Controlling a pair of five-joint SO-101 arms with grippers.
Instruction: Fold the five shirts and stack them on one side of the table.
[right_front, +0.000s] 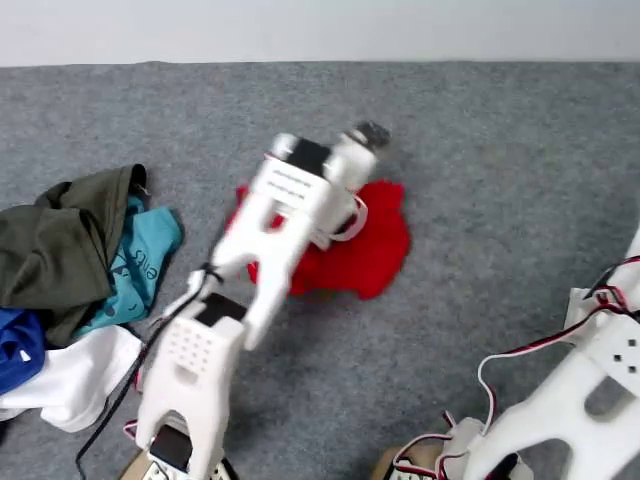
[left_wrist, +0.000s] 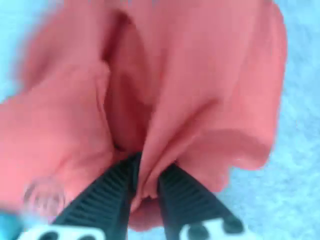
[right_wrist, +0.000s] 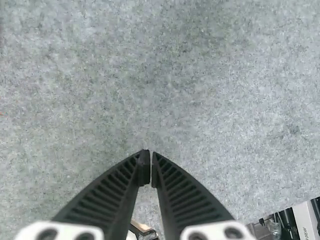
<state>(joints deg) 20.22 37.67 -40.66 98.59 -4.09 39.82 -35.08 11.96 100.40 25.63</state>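
Far L: unfolded heap of olive shirt (right_front: 60, 235), teal shirt (right_front: 148, 250), blue shirt (right_front: 18, 350), white shirt (right_front: 75, 385). Centre: red shirt (right_front: 372, 245) bunched on grey worktop (right_front: 500, 150), left end effector (left_wrist: 147, 172) clamped on a fold. Prob. step 1: spreading red flat. Next needs a 2nd grip on opp. edge. R: right end effector (right_wrist: 150, 160) pressed together, empty.

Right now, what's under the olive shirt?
The teal shirt pokes out from under the olive shirt; the blue shirt seems tucked under its near edge. How far either runs beneath is covered.
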